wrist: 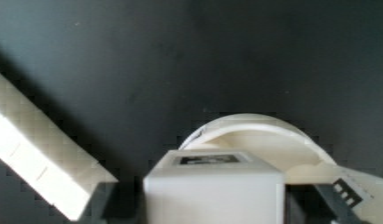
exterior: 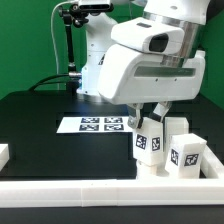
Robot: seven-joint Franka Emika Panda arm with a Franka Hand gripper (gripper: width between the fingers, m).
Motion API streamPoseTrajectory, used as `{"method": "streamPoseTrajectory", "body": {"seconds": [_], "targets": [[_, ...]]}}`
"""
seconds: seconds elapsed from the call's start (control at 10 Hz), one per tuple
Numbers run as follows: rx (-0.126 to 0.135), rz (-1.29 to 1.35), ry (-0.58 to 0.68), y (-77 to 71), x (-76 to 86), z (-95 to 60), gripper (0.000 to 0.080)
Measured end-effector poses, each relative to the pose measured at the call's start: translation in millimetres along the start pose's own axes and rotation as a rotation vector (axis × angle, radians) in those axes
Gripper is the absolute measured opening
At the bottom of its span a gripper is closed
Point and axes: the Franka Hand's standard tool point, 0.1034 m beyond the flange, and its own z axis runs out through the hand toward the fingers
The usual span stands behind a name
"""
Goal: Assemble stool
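My gripper is shut on a white blocky stool leg with a marker tag and holds it upright at the exterior view's right front. In the wrist view the leg fills the space between my dark fingers. The round white seat lies on the black table just beyond and below the held leg. In the exterior view a white part of the seat shows under the leg. Two more tagged legs stand close together to the right of the held one.
The marker board lies flat on the black table behind the gripper. A long white border rail runs along the front, and one shows in the wrist view. A small white block sits at the exterior view's left edge.
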Motion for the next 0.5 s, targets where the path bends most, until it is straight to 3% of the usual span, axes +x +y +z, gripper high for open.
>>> {"method": "streamPoseTrajectory", "body": {"seconds": [0.2, 0.5], "targets": [[0.07, 0.267, -0.024, -4.8, -3.5, 0.1, 0.0338], [0.119, 0.493, -0.041, -5.2, -5.5, 0.8, 0.0338]]}}
